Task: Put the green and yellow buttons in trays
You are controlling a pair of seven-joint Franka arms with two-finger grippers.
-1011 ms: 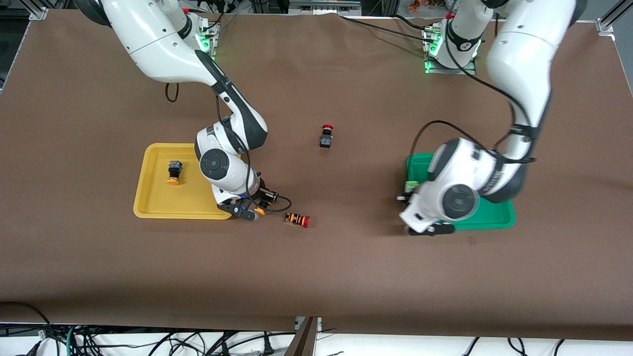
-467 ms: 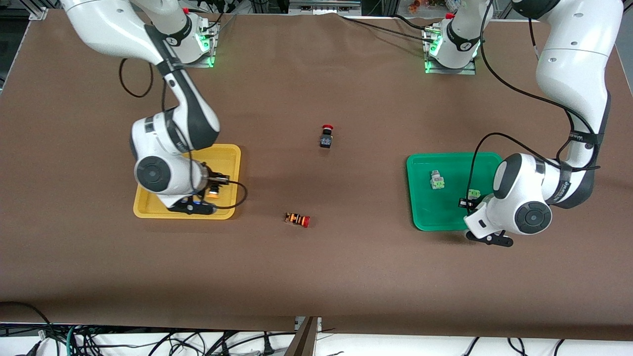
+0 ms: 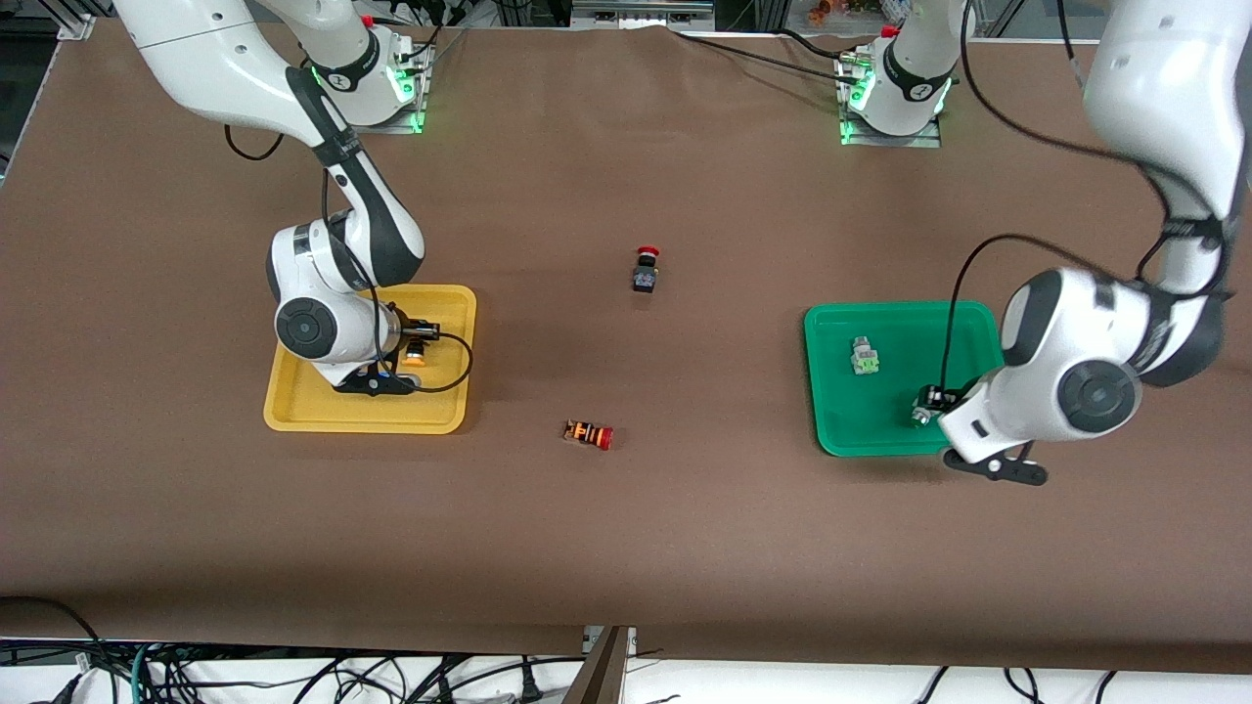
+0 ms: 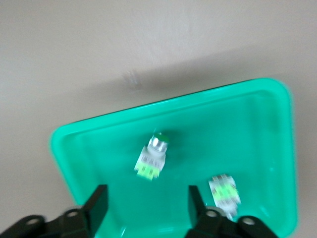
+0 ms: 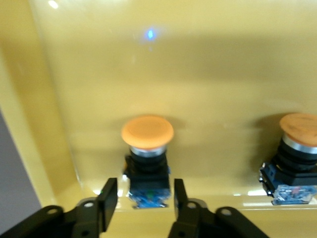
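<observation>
Front view: right gripper [image 3: 396,376] sits low over the yellow tray [image 3: 293,416], an orange-capped button [image 3: 415,354] just beside it; its fingers are hidden by the wrist here. Left gripper [image 3: 939,416] is over the corner of the green tray [image 3: 831,430] nearer the camera. One green-faced button [image 3: 864,357] lies in that tray; a second [image 3: 922,415] peeks out at the wrist. Two red-capped switches [image 3: 646,270] [image 3: 589,434] lie on the tabletop [image 3: 626,548], between the trays, untouched.

Left wrist view: left gripper [image 4: 146,206] is released, nothing between its fingers [image 4: 98,203]. Both green buttons [image 4: 152,157] [image 4: 224,191] lie on their sides on the tray floor, long axes clearly angled to each other.

Right wrist view: right gripper [image 5: 143,201] is spread, fingers [image 5: 110,198] either side of a button's black body [image 5: 147,178] without clamping it. This button and its neighbour [image 5: 297,158] lie flat, caps pointing away from the gripper.

Judgement: all four appear trayed; the release step is ending. Next move calls for a straight lift of the right gripper clear of its tray without nudging the buttons.
</observation>
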